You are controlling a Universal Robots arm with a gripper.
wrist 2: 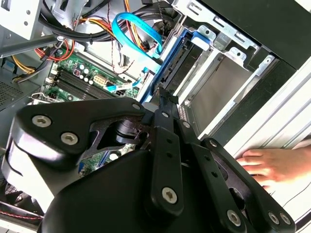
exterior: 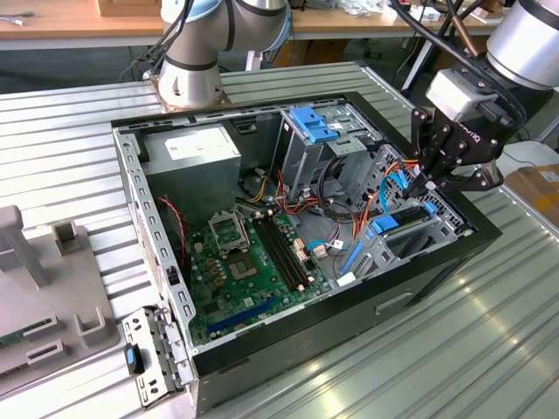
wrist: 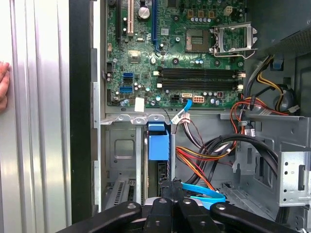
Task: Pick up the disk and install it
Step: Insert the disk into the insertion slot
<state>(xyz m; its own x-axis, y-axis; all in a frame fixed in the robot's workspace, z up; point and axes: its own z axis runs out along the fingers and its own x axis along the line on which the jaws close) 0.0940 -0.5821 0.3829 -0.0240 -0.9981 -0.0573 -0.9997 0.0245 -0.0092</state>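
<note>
The blue-railed disk (wrist 2: 179,65) is seated on edge in the bay of an open computer case (exterior: 349,305). The gripper (wrist 2: 164,97) is set at its end, fingers narrowed together. A ribbed metal table (exterior: 79,131) is underneath, a hand (wrist 2: 265,165) rested alongside, wooden benches (exterior: 61,17) behind.

Bright, even light falls from above in the exterior view, and the ribbed metal worktop (exterior: 454,349) throws back pale streaks of glare. Inside the open computer case (exterior: 332,327) the circuit board (exterior: 249,262) lies in softer shade under the walls. In the first wrist view the worktop strip is washed almost white. In the second wrist view the black hand (wrist 2: 164,99) is a dark mass with small glints on its screws, and a person's fingers (wrist 2: 265,165) look overexposed.
</note>
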